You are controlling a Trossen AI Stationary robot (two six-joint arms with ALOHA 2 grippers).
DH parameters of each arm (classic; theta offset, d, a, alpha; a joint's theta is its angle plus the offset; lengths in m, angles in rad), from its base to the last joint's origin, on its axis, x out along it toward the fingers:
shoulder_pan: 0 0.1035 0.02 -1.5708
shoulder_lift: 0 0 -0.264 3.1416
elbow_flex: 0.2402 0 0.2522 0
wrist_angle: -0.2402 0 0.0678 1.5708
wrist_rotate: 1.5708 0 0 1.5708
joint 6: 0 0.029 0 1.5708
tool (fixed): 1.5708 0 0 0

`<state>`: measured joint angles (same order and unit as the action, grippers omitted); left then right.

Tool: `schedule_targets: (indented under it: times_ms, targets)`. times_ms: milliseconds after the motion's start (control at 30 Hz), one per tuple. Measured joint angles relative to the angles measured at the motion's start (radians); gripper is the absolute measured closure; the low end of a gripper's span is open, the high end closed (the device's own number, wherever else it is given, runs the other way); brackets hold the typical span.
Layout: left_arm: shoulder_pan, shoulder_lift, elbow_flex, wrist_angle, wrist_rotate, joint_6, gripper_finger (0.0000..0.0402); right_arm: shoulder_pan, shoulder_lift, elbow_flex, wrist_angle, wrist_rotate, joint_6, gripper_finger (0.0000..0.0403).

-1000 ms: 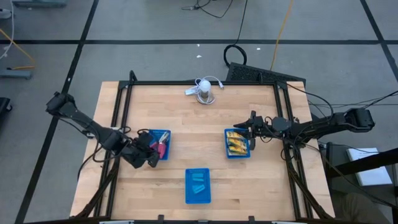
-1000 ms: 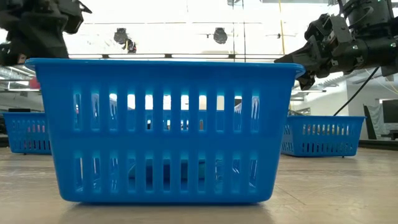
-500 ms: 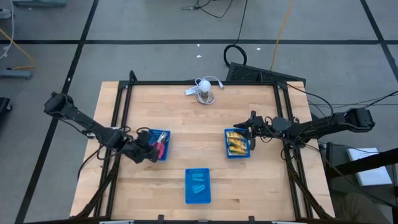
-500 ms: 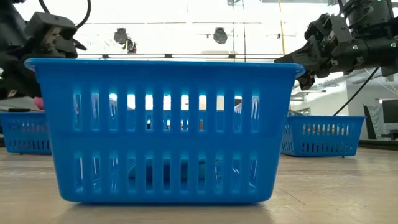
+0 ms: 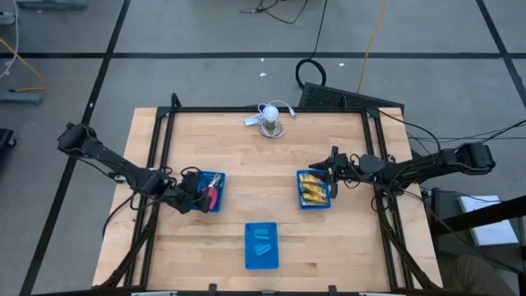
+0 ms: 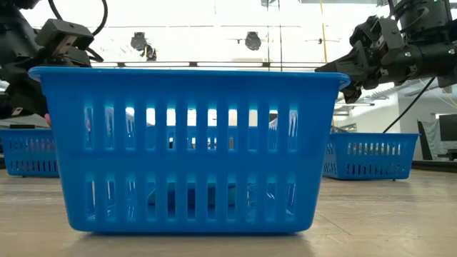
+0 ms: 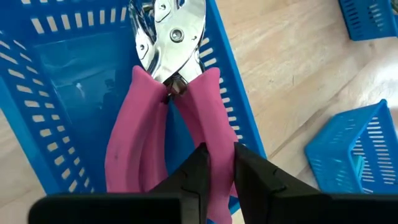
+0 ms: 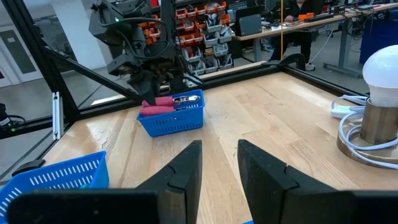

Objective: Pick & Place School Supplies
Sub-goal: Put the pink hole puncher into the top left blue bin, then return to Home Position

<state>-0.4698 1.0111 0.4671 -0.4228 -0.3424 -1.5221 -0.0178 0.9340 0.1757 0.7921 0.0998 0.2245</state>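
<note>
the plier-like tool (image 7: 165, 118), pink-red handles and bright metal head, lies partly in the left basket (image 7: 56, 112), one handle riding over the basket's rim because the left gripper (image 7: 217, 163) pinches that handle narrowly between its fingers, seemingly at the point of setting it down. beyond this basket, toward the table's near edge, the middle basket (image 5: 261, 246) keeps the light-blue blocks (image 5: 262, 239); farther across, the right basket (image 5: 313, 189) keeps the yellow-orange boxes (image 5: 311, 190). just beside that basket the right gripper (image 5: 334, 171) waits, fingers parted on nothing.
</note>
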Motion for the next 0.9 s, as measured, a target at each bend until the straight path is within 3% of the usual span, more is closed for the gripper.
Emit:
schedule_targets:
  times_ms: [267,633,900]
  targets:
    - [0.000,0.000,0.000,0.001,-0.007,-0.002,0.0324,0.000,0.000,0.000,0.000,0.000,0.000,0.0310]
    - [0.000,0.000,0.000,0.009,-0.008,0.008,0.0208,0.000,0.000,0.000,0.000,0.000,0.000,0.0310]
    - [0.000,-0.050,0.029,0.011,0.001,0.064,0.0171,0.000,0.000,0.000,0.000,0.000,0.000,0.0310]
